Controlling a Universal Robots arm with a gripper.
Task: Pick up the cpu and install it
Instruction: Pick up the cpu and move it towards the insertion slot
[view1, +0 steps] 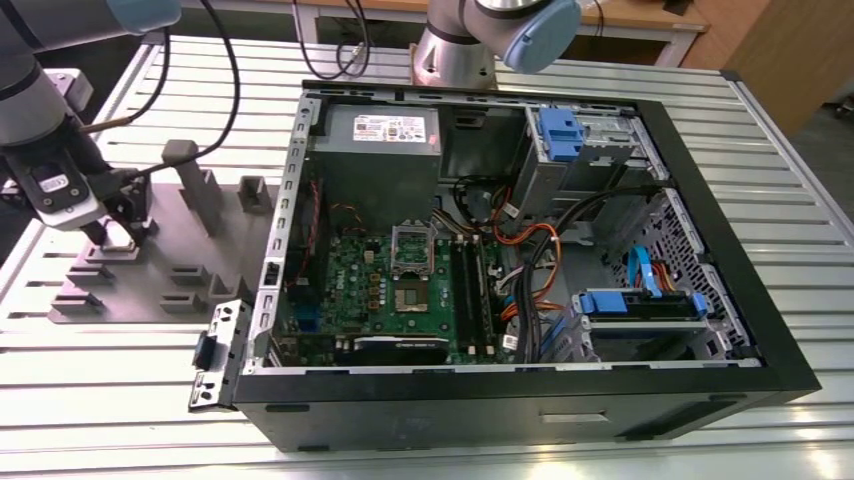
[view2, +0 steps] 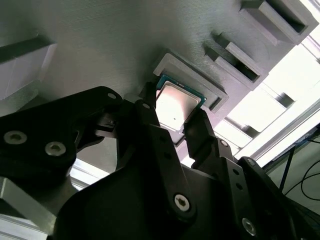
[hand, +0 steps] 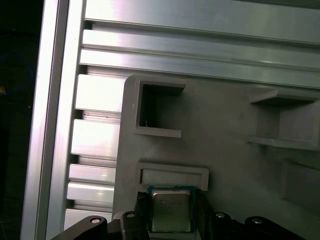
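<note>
Black fingers of the gripper were nearest the lens in the second wrist view. The jaws were clamped on two opposite edges of the cpu. The chip lay flat, metal top up, just beside a shallow framed recess of the grey moulded plate. Whether it had cleared the plate could not be told. The gripper stood over that plate at the exterior view's left, well apart from the computer case and its green circuit board to the right. Judgement: pick-up at the grasp stage; carry and installation not yet done.
</note>
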